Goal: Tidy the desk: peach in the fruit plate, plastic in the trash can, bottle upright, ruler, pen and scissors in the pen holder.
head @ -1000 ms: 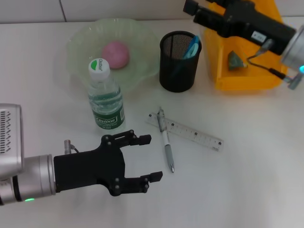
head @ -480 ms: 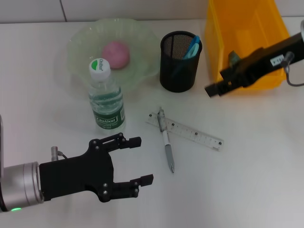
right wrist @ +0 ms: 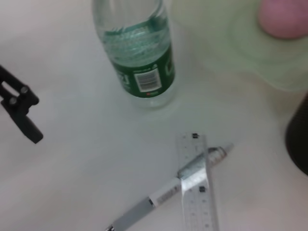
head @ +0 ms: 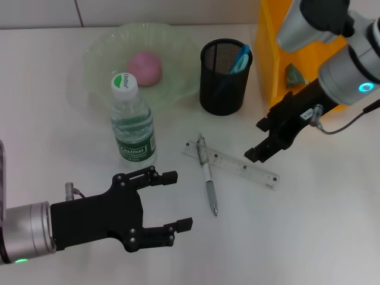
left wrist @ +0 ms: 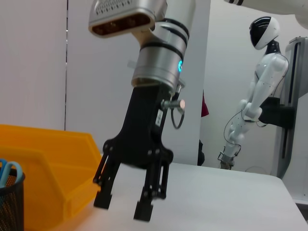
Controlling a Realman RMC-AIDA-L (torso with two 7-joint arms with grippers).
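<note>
A clear ruler (head: 240, 167) lies on the white desk with a silver pen (head: 207, 176) across its left end. My right gripper (head: 256, 141) is open, just above the ruler's right end; the left wrist view shows its jaws apart (left wrist: 122, 207). My left gripper (head: 178, 200) is open and empty at the front left. The bottle (head: 132, 122) stands upright. The pink peach (head: 144, 67) lies in the green plate (head: 101, 53). Blue scissors (head: 240, 58) stand in the black mesh pen holder (head: 224, 80). Crumpled plastic (head: 293, 75) lies in the yellow bin (head: 279, 95).
The right wrist view shows the bottle (right wrist: 139, 53), ruler (right wrist: 198, 192), pen (right wrist: 159, 197), peach (right wrist: 284, 19) and the left gripper's fingers (right wrist: 19, 103). The left wrist view shows the yellow bin (left wrist: 43, 163) and pen holder (left wrist: 9, 202). White robots stand in the room behind.
My right arm has come down from over the yellow bin, leftward and toward the front, to the ruler's right end. My left gripper drew back slightly to the front left.
</note>
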